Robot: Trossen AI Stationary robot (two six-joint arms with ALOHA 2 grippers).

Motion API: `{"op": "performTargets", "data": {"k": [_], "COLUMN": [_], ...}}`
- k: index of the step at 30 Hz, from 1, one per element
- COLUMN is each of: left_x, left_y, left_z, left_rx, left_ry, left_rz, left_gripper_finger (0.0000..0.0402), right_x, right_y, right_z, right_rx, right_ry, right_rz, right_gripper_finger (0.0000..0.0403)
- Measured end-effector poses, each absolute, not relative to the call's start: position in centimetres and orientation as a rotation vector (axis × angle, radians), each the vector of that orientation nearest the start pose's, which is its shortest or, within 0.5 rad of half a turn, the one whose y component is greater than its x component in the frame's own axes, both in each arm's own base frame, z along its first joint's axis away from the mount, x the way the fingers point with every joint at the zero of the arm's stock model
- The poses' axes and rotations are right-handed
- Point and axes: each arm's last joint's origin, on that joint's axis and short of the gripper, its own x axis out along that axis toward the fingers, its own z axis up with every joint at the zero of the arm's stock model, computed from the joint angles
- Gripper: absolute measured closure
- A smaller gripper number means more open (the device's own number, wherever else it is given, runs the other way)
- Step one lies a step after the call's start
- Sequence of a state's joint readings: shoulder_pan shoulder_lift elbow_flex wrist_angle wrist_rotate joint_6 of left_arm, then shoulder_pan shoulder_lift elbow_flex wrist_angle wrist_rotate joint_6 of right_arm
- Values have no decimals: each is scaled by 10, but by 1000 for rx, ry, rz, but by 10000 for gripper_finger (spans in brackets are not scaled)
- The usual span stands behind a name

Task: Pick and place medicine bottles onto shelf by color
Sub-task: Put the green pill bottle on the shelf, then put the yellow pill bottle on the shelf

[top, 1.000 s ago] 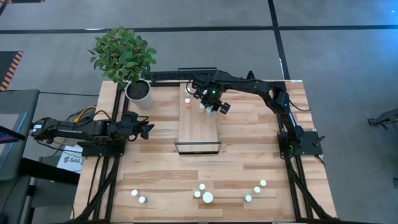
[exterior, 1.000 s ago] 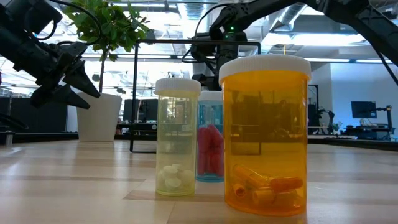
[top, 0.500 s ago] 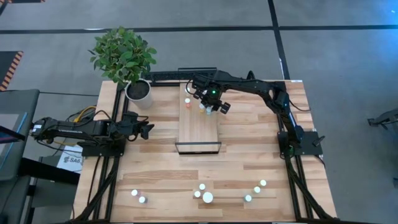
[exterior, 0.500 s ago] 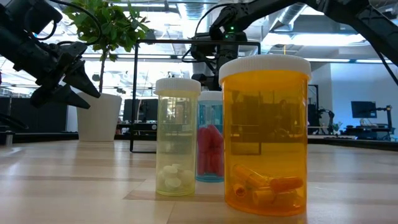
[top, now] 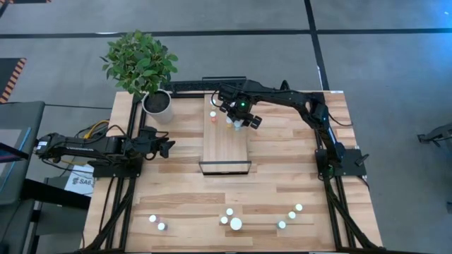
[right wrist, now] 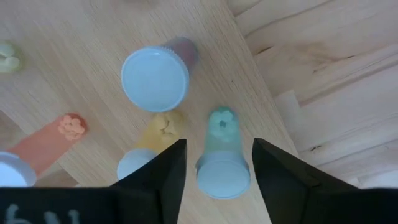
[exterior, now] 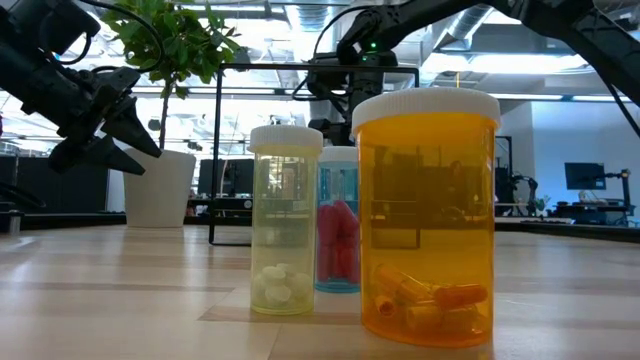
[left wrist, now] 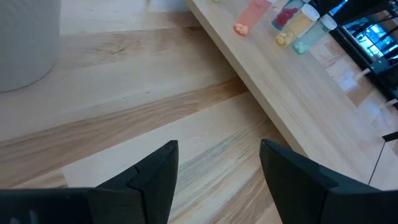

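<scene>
The right gripper (right wrist: 214,163) is shown spread open above a teal bottle (right wrist: 222,154) on the shelf (top: 226,144) (far end). The left gripper (top: 167,147), open and empty, is parked left of the shelf.

Several bottles (top: 212,113) stand on the shelf's (top: 226,144) far end, the others (top: 235,224) along the table's (top: 176,197) near edge.

Translucent glossy plastic medicine bottles (exterior: 425,215) with matt white caps stand on smooth, light-grained wood shelf (top: 226,141).
</scene>
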State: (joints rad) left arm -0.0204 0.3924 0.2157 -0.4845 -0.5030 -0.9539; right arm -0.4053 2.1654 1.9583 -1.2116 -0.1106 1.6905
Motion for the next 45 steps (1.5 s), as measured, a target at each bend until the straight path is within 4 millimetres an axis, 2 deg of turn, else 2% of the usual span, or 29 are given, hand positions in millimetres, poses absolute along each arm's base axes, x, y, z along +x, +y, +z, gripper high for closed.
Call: {"op": "performTargets", "data": {"k": [12, 23, 27, 30, 34, 37, 45], "left_x": [102, 102, 102, 102, 102, 102, 102], "left_y": [12, 12, 12, 12, 12, 12, 12], "left_z": [163, 163, 163, 163, 163, 163, 163], "left_rx": [-730, -730, -730, -730, -730, -730, -730], "left_ry": [368, 367, 368, 368, 368, 368, 368], "left_rz": [725, 725, 725, 725, 725, 726, 726], "left_gripper_finger": [189, 189, 189, 189, 189, 189, 189], "right_x": [397, 388, 379, 376, 368, 356, 315], "right_y": [-167, -171, -167, -162, -146, -128, -72], "right_z": [241, 288, 306, 317, 338, 348, 351], "right_rx": [1695, 1569, 1506, 1456, 1435, 1422, 1400], "right_ry": [893, 972, 1046, 1036, 1003, 979, 926], "right_rz": [-1398, -1290, -1282, -1238, -1189, -1217, -1309], "right_gripper_finger": [173, 177, 181, 184, 186, 186, 186]}}
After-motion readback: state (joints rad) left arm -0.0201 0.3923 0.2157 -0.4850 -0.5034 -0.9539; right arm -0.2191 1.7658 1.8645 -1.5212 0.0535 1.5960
